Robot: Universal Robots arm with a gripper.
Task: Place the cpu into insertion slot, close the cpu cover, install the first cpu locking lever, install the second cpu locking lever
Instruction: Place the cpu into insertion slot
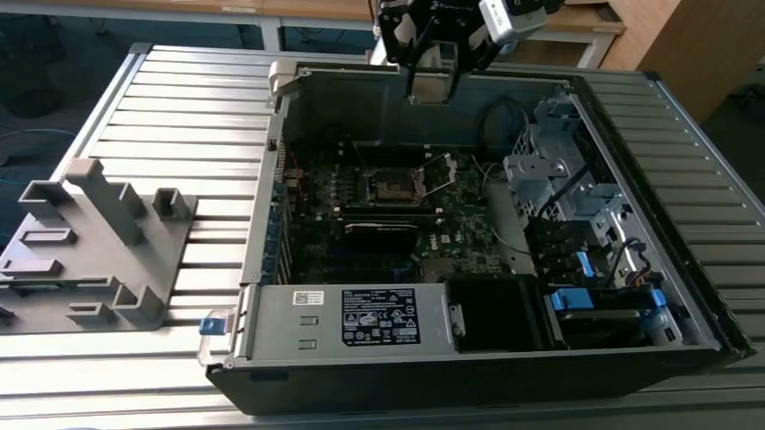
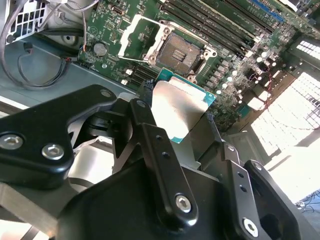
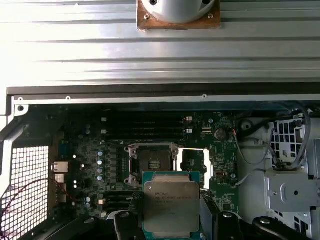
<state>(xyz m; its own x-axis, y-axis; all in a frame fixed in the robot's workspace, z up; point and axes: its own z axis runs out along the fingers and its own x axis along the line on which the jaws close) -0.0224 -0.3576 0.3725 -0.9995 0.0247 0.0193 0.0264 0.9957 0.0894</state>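
Step one in hand: black fingers [image 3: 125, 225] are clamping the small square silvery-topped cpu [image 3: 171, 205], hanging well above the dark square insertion slot [image 3: 151, 162]. The silvery hinged cpu cover [image 3: 196, 162] is lying open beside that slot. The placement, I'd say, is calling for squaring the chip over it.

Strong light from outside the case: ribbed table [image 3: 100, 50] washed near-white in the first wrist view, cpu [image 2: 175, 105] top glaring in the second wrist view, case interior [image 1: 358, 121] dim, shadowed in the exterior view.
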